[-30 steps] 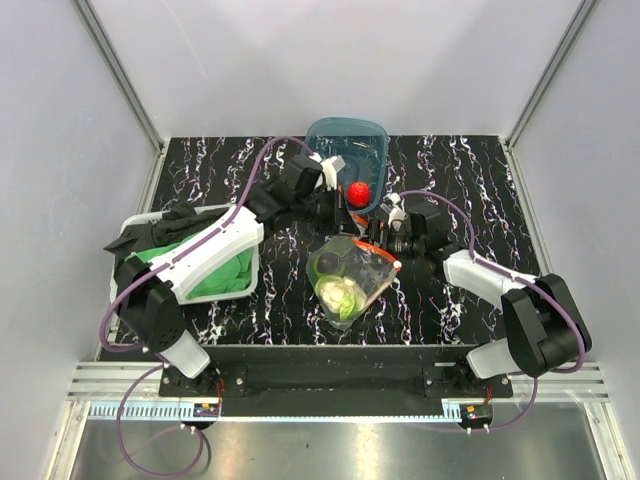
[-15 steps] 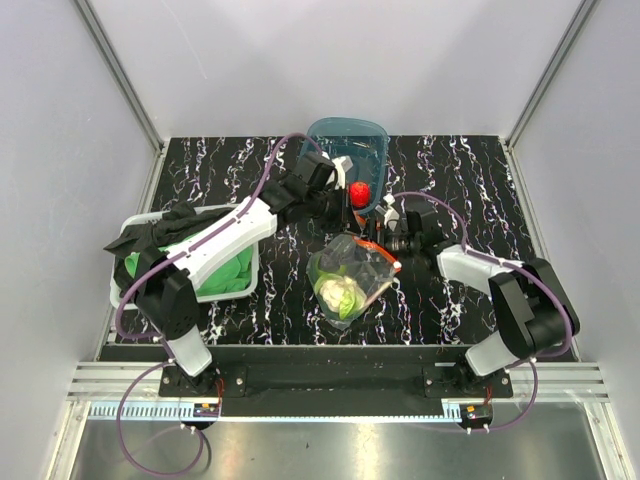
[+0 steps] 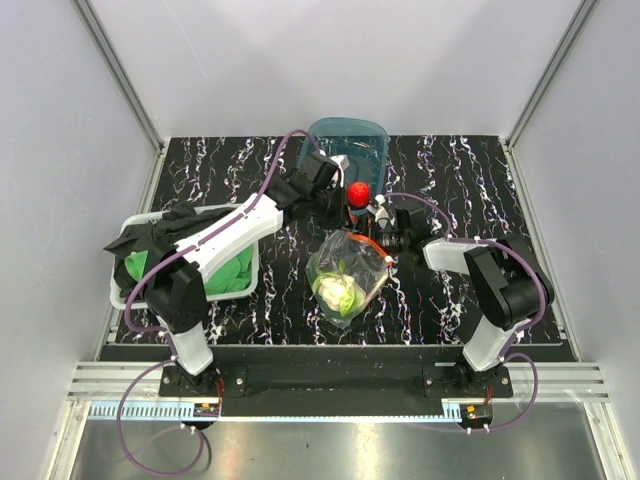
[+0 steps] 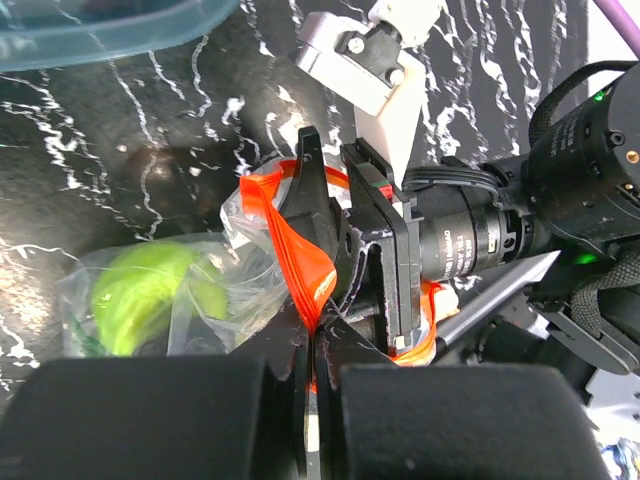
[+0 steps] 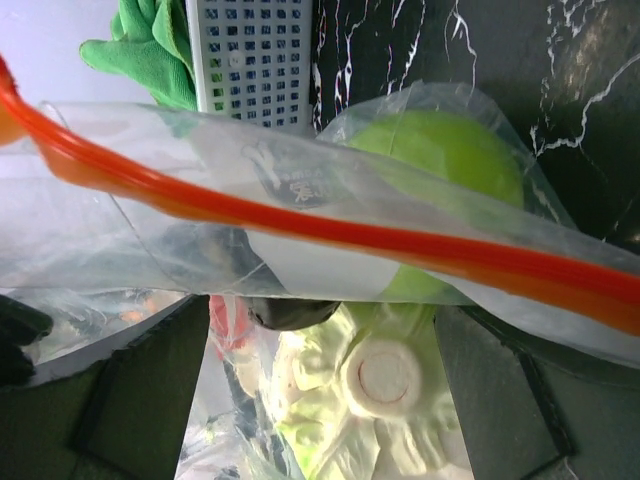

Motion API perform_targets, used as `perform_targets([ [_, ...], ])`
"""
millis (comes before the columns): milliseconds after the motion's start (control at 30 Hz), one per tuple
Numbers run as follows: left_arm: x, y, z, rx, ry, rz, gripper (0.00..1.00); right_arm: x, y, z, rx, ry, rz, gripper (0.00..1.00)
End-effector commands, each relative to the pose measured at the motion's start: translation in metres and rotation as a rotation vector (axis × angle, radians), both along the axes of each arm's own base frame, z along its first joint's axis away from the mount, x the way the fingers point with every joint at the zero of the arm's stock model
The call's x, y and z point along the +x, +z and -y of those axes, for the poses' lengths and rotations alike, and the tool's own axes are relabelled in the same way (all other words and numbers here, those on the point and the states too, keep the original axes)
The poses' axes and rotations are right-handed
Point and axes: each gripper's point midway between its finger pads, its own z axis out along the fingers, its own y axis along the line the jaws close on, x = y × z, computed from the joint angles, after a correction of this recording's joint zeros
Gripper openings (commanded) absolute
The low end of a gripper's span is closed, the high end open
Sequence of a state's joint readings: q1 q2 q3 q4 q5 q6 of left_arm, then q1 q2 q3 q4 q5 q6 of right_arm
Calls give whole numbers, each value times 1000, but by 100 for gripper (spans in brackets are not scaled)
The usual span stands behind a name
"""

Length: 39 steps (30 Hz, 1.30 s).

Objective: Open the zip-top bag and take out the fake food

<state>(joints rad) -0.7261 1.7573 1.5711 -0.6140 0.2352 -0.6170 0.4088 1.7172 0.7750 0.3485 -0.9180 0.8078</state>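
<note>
Left tool (image 4: 310, 345) pinched shut on the orange zip strip (image 4: 300, 250) of the bag (image 3: 345, 275); right tool (image 5: 322, 330) gapes wide at its mouth.
Mouth looks parted; bag lies central on the desk (image 3: 480, 170), cauliflower (image 5: 385, 400) inside. One red piece (image 3: 357, 192) sits in the teal tub (image 3: 320, 135). Emptying looks barely begun.

One zip-top bag (image 3: 348, 272), one teal tub (image 3: 345, 135), one white basket (image 3: 256, 272).

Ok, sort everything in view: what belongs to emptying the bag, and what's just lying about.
Job: zip-top bag; cauliflower inside it; red berry.
Lying about: teal tub; white basket; green cloth; black cloth.
</note>
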Motion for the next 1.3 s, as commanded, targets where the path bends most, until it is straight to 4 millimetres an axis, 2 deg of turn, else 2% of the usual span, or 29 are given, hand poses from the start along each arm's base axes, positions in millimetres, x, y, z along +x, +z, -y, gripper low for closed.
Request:
perform_targets([
  [0,-65,80,76,-335,-304,-4,0,21,22,-32,11,-16,75,100],
  [67,-64,80,74,-329,-298,6,0,23,24,-33,7,-9,88,98],
  [133,-61,71,67,-296,-277,9,0,21,28,-37,19,-8,72,95],
  [200,-53,66,52,-274,-239,22,0,21,31,-42,25,-9,71,87],
  [233,-54,51,43,-244,-219,3,0,21,30,-45,20,-14,67,86],
  [267,-49,45,32,-228,-194,6,0,19,30,-49,17,-10,67,85],
  [300,-47,47,24,-222,-170,27,0,19,28,-51,12,-8,63,77],
  [367,-47,38,12,-203,-144,16,0,19,24,-52,-2,-24,42,69],
  [433,-52,38,13,-212,-160,6,0,20,27,-54,22,-36,32,59],
  [500,-55,43,18,-229,-176,3,0,24,26,-56,16,-54,41,61],
  [533,-59,43,22,-231,-189,-1,0,24,25,-56,13,-54,49,67],
  [600,-63,46,26,-235,-201,4,0,23,28,-61,19,-44,58,71],
  [733,-69,44,29,-236,-211,-3,0,23,30,-68,29,-43,69,71],
  [833,-69,46,25,-233,-197,7,0,26,28,-69,54,-59,79,62],
  [900,-69,51,20,-231,-181,36,0,25,28,-70,62,-53,79,46],
  [967,-68,59,13,-232,-166,70,0,24,32,-70,69,-49,95,35],
  [1033,-68,55,7,-221,-149,74,0,25,36,-68,65,-51,120,24],
  [1100,-67,60,-1,-220,-129,98,0,24,43,-66,54,-39,158,15],
  [1200,-65,55,-13,-209,-97,99,0,21,46,-61,15,-32,190,4],
  [1267,-62,54,-21,-201,-76,108,0,16,44,-56,-20,-30,179,2],
])
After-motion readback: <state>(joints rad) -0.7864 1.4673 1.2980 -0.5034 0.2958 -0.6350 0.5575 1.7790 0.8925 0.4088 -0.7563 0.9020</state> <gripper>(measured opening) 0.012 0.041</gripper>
